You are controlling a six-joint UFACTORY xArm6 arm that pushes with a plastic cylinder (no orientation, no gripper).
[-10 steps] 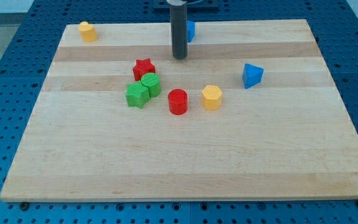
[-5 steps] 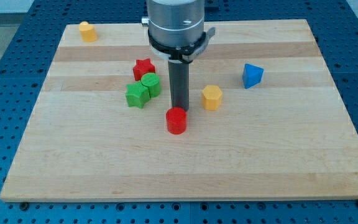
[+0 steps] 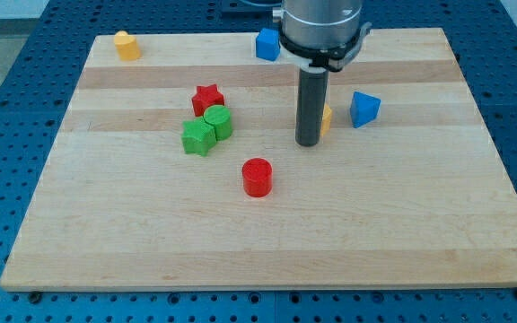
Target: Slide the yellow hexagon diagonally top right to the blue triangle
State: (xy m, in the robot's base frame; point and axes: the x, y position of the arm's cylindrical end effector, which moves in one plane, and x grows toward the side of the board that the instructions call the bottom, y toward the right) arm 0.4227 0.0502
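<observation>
Yellow hexagon [image 3: 327, 117] mostly hidden behind rod, only sliver showing at rod's right edge, just left of blue triangle [image 3: 363, 109], small gap btwn. My tip [image 3: 308, 143] on wooden counter [image 3: 402, 215], touching/just below-left of hexagon. Tool = plain rod, no jaws, holds nothing. Red cylinder [image 3: 257, 177] well apart, lower left.
</observation>
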